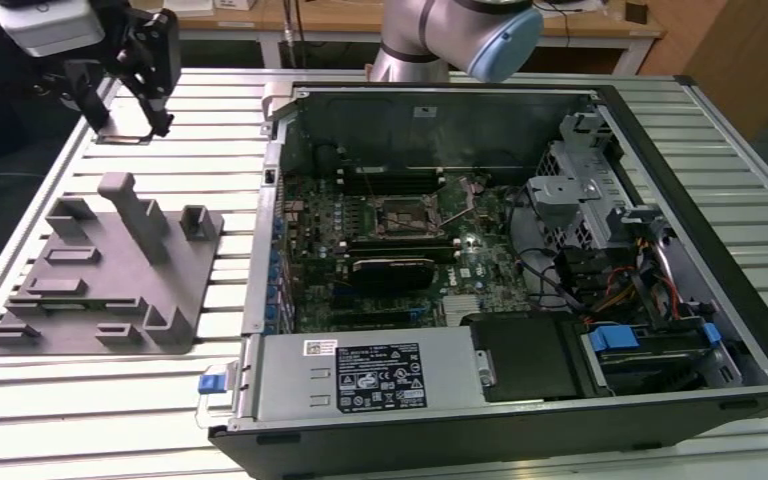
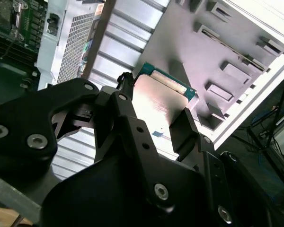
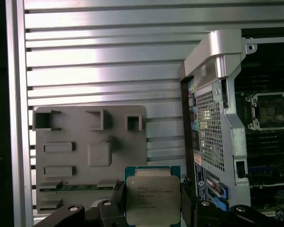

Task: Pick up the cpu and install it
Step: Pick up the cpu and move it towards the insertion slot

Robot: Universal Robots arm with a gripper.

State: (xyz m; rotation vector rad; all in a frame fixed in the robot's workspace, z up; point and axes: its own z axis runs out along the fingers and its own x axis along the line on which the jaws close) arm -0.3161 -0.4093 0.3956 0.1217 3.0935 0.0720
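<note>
- Currently the gripper [image 3: 153,190] is clamped on the cpu [image 3: 153,201]. One black finger [image 3: 117,189] sits against each of two opposite edges.
- Fingers are matte black, blocky, with bolted links and silver screw heads; see the second wrist view [image 2: 124,101].
- cpu is a flat square with a silvery-grey metal lid, rounded corners and a green rim showing past the lid. In the second wrist view [image 2: 156,101] the lid catches a pale glare.
- It sits between the fingertips, lid facing both wrist cameras.
- It is off the table [image 1: 204,110].
- In the exterior view the gripper [image 1: 128,125] is at the table's far corner, on the exterior view's left.
- The table is ribbed aluminium with long parallel slats.
- A grey matte fixture [image 1: 104,270] lies flat on the slats, with raised blocks, posts and shallow slots. It is well apart from the gripper.
- An open case [image 1: 598,100] lies on its side on the exterior view's right. It has steel walls and a perforated rear panel.
- Inside is a green board [image 1: 478,265], with a square socket [image 1: 398,215] near its middle, well apart from the cpu.
</note>
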